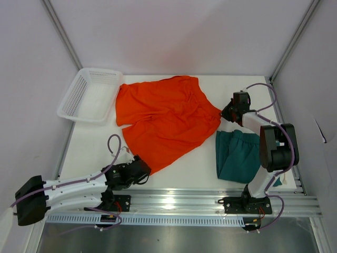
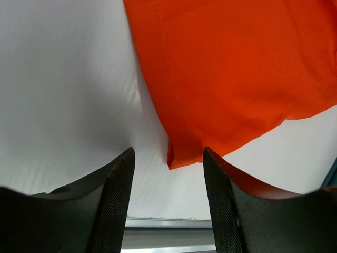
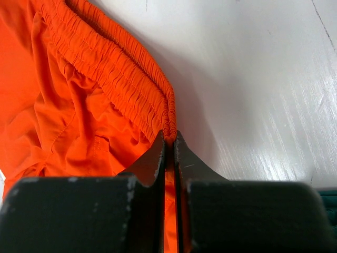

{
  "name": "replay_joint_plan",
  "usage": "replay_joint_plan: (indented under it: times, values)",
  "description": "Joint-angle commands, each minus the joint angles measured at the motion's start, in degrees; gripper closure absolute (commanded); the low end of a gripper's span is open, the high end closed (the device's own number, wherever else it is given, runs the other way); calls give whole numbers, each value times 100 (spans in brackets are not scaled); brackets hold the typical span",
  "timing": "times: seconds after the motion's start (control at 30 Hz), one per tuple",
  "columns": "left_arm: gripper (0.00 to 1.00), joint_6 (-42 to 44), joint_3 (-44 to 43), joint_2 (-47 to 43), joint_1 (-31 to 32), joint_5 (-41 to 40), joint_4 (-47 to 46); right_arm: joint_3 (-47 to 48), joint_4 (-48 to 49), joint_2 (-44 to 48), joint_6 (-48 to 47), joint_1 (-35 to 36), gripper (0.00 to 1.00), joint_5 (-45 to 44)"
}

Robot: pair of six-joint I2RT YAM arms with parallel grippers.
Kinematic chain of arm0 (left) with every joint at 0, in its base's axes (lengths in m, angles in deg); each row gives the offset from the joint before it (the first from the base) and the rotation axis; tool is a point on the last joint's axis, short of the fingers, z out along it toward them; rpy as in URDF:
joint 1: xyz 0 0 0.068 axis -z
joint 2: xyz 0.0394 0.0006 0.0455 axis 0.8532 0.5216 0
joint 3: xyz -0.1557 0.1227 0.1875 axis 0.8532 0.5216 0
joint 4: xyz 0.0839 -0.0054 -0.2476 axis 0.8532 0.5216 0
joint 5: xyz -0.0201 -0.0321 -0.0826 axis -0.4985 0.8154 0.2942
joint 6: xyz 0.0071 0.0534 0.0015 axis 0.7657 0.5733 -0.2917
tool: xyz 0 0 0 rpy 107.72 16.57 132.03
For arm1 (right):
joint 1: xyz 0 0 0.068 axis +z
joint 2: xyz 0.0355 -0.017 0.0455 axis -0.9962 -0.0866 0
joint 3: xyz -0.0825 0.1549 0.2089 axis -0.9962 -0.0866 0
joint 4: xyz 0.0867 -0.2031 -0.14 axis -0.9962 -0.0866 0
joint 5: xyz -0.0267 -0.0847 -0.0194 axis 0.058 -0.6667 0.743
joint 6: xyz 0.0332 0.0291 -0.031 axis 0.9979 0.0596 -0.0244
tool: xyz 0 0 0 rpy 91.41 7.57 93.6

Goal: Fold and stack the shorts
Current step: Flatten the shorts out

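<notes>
Bright orange shorts [image 1: 166,118] lie spread across the middle of the white table. My right gripper [image 1: 225,112] is shut on the elastic waistband [image 3: 169,129] at their right corner, with orange fabric pinched between the fingers. My left gripper [image 1: 143,169] is open just short of the near leg corner [image 2: 181,155], which lies between its fingertips without touching them. The dark teal-green shorts [image 1: 237,155] lie folded by the right arm's base, partly hidden under that arm.
A white mesh basket [image 1: 89,95] stands at the back left corner. A metal rail [image 1: 179,203] runs along the near table edge, just below the left gripper. Frame posts and walls enclose the table on both sides.
</notes>
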Motion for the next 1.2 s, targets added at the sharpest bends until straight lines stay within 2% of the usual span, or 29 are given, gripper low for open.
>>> replay_joint_plan:
  times: [0.0, 0.27, 0.47, 0.97, 1.17]
  values:
    - [43, 107, 195, 38, 8, -114, -548, -63, 202, 306, 77, -55, 100, -20]
    - [52, 485, 143, 705, -36, 106, -1260, -72, 202, 297, 103, -73, 100, 50]
    - [54, 722, 178, 1014, -308, 98, -1446, -63, 202, 306, 95, -90, 100, 94]
    - [51, 995, 784, 100, -432, -368, -1129, -28, 439, 200, 86, -178, 100, 358]
    - [50, 1469, 1012, -76, -581, -544, -1743, -20, 457, 174, 77, -178, 100, 411]
